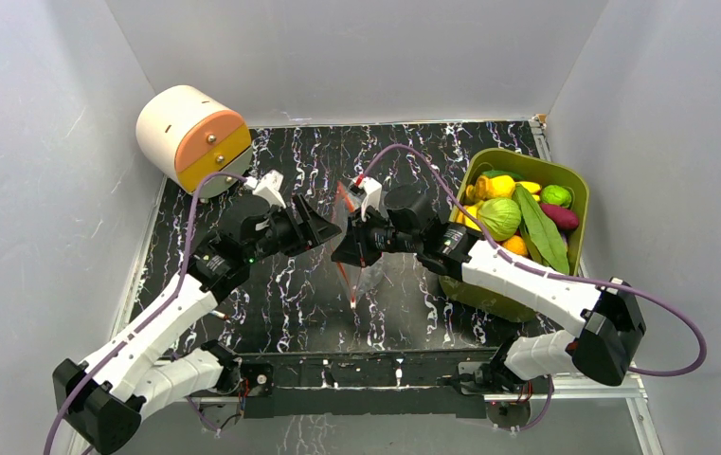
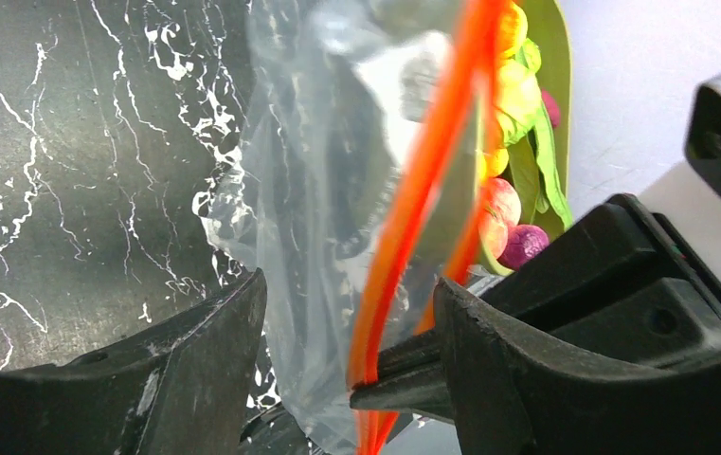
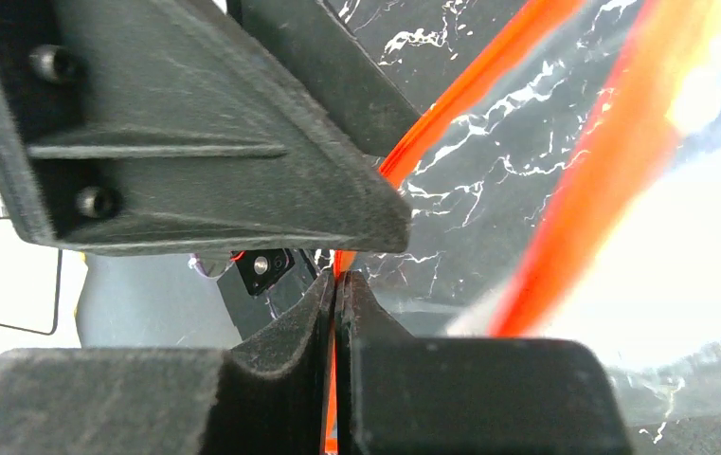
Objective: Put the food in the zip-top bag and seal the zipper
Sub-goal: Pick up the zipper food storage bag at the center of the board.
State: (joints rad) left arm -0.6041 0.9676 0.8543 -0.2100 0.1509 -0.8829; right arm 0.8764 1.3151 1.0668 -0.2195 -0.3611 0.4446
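Above, bag point(image 1: 366, 280) hung mid-table, food point(image 1: 513, 213) in tub point(image 1: 569, 180) at right; left wrist, left gripper point(image 2: 349, 284) agape around limp, likely slippery bag (nothing gripped), probably best taken by stiffer zipper point(image 2: 423, 190); right wrist, right gripper point(image 3: 337, 284) pinched shut on zipper.

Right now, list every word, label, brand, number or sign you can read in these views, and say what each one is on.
None: no view shows any readable text.
zip-top bag and its zipper: plain, no print visible.
green tub: no label showing.
cream-and-orange drum: no lettering, only two small dark knobs on its face.
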